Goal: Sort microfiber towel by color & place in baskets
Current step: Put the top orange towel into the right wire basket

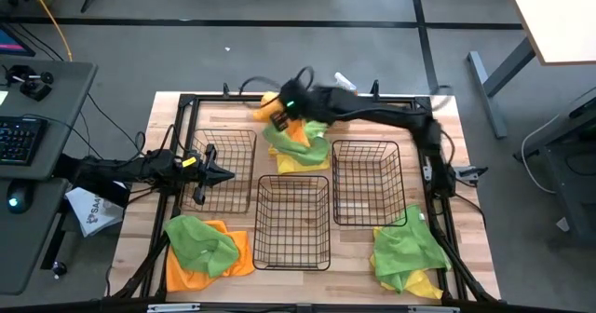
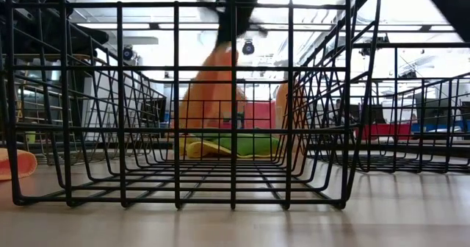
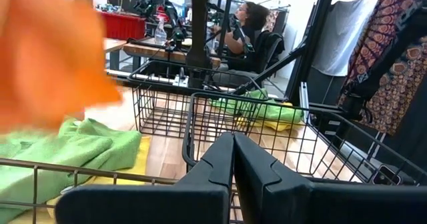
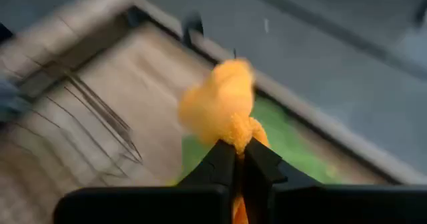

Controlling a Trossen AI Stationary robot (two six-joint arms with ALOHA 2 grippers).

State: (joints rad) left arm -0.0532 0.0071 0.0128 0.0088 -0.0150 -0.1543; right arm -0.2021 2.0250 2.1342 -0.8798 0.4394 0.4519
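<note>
Overhead, right fingers (image 4: 235,154) clamped on orange towel (image 4: 220,104) above wooden table (image 1: 466,210); left fingers (image 3: 233,164) together.

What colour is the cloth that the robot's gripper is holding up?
Orange towel; the right wrist view shows it best.

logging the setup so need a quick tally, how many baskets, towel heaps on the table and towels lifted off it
baskets: 3
towel heaps on the table: 3
orange towel lifted in the right gripper: 1
total: 7
</note>
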